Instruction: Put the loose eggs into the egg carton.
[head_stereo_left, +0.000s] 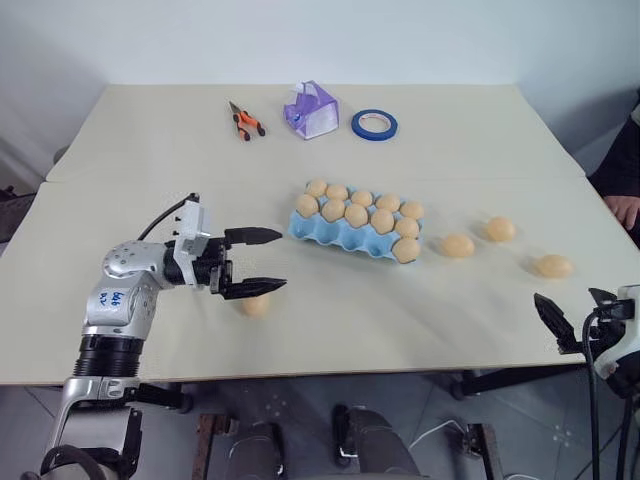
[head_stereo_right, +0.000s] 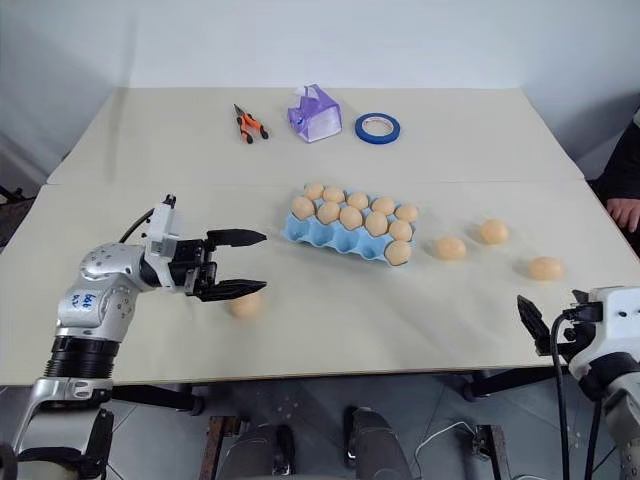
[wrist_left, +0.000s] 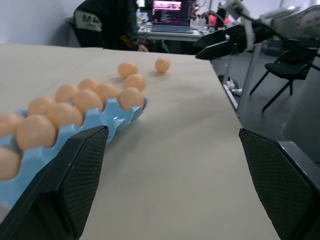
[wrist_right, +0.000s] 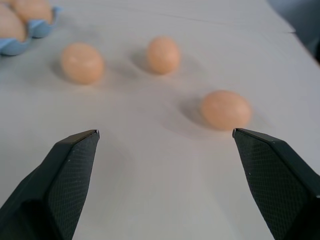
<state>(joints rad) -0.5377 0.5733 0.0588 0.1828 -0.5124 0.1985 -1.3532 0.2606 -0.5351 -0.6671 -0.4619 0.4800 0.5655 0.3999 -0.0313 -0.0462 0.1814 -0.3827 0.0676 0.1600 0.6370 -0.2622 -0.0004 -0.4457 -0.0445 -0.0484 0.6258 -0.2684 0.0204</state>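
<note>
We see a wide, smooth beige table (head_stereo_left: 300, 330). In its middle lies the light blue moulded egg carton (head_stereo_left: 335, 238) with scalloped edges, most cups filled. To its right three loose eggs (head_stereo_left: 458, 245), matte and oval, lie apart on open surface; a fourth (head_stereo_left: 256, 305) lies under our left gripper (head_stereo_left: 262, 262), whose fingers are spread and empty. Our right gripper (wrist_right: 165, 137), also spread, is at the table's near right edge.

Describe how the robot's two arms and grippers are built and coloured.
The left arm has silver-grey metal segments with a black ribbed band, blue handwriting on one joint, and a thin black cable looping to a white wrist block. The left gripper has two black tapered fingers with mesh-textured pads. The right gripper matches, on a white housing with black cables.
</note>
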